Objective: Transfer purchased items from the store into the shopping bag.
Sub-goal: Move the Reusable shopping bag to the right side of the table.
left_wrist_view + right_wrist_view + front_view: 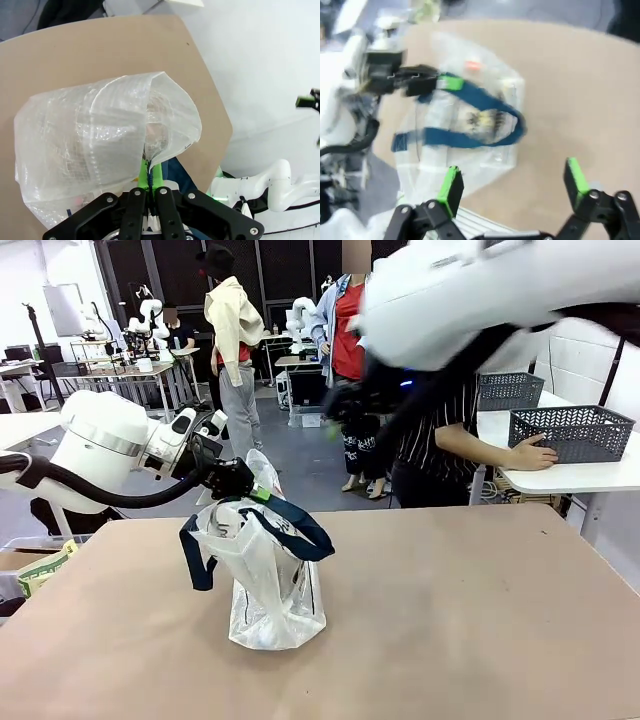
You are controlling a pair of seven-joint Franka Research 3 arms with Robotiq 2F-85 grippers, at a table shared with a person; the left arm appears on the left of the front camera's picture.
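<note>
The clear shopping bag (270, 580) with navy handles (300, 525) stands on the tan table. My left gripper (250, 485) is shut on a navy handle and holds the mouth up; in the left wrist view the green pads (145, 175) pinch the navy strap (100, 140). My right arm (470, 290) sweeps high across the top right, blurred, and its dark gripper (350, 400) hangs above and to the right of the bag. In the right wrist view, the right gripper (512, 172) is open and empty above the bag (470, 110). A yellowish item (480, 119) shows through the plastic.
A dark slotted basket (572, 432) sits on a white table at the back right with a person's hand (530, 453) beside it. A second basket (510, 390) stands behind it. The tan table (480, 620) stretches right of the bag.
</note>
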